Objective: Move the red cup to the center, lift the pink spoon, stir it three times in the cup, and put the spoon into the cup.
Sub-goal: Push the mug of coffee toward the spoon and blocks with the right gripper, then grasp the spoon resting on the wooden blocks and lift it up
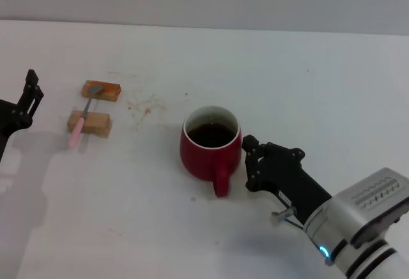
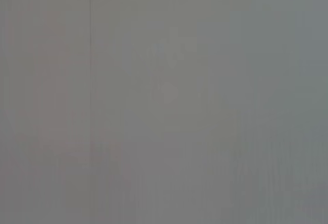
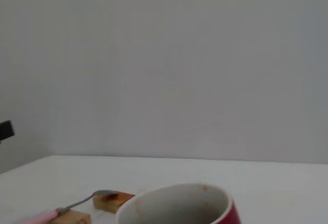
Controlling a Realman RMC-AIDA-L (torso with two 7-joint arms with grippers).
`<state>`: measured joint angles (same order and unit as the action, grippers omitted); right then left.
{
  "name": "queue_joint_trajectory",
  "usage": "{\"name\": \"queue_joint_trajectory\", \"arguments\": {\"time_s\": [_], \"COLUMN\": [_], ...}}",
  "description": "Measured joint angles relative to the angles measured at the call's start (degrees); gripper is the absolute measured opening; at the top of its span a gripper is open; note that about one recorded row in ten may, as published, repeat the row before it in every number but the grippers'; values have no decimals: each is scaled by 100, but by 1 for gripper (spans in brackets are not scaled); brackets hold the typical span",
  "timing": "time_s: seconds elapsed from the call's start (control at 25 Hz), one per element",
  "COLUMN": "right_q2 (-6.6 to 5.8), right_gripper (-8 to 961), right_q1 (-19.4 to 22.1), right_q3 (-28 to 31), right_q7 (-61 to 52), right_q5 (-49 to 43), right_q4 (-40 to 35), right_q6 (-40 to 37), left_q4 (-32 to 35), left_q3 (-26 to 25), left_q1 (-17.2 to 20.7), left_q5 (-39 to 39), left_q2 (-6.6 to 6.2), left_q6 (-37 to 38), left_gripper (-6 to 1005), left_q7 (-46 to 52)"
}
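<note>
My left gripper (image 1: 29,94) sat parked at the surface's (image 1: 307,94) left edge, fingers' state unclear. Pink spoon (image 1: 82,120) bridged two tan blocks (image 1: 90,123). Red cup (image 1: 211,147) stood central; right gripper (image 1: 250,163) beside it, fingers closed. Judged next: lift the spoon.

- Even, soft overhead light; head view bright and fairly sharp.
- Faint shadow beneath the left gripper (image 1: 29,97) on the white table (image 1: 287,81).
- Left wrist view: featureless grey blur.
</note>
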<state>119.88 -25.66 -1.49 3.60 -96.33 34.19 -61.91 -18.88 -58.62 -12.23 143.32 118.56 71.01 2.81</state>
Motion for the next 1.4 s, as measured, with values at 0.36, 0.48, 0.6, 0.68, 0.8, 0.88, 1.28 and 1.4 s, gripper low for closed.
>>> {"name": "queue_joint_trajectory", "arguments": {"time_s": [0.36,0.48,0.6,0.68,0.8,0.88,1.28,1.4], "right_q2": [0,0,-7,-10,-40,-55,-39,-35], "right_gripper": [1,1,1,1,1,1,1,1], "right_q1": [535,957,1322,1446,1544,1599,1665,1646], "right_q3": [21,71,253,449,771,950,1028,1032], "right_q7": [-39,244,655,826,827,680,509,505], "right_q5": [32,34,39,40,49,55,349,351], "right_q4": [-296,-396,-511,-607,-770,-845,-1270,-1261], "right_q6": [-832,-1683,-2392,-2658,-2865,-2962,-2855,-2818], "left_q4": [59,85,16,-21,17,20,14,15], "left_q3": [0,12,108,195,365,481,1232,1442], "left_q1": [-14,-17,-2,-6,-73,-99,90,201], "left_q5": [-7,-6,13,8,5,9,15,-5], "left_q2": [9,9,12,15,18,17,16,21], "left_q6": [-18,-33,-9,-8,-34,-35,-42,-189], "left_gripper": [810,805,801,798,793,790,775,771], "left_q7": [0,0,0,0,-41,-69,-205,-180]}}
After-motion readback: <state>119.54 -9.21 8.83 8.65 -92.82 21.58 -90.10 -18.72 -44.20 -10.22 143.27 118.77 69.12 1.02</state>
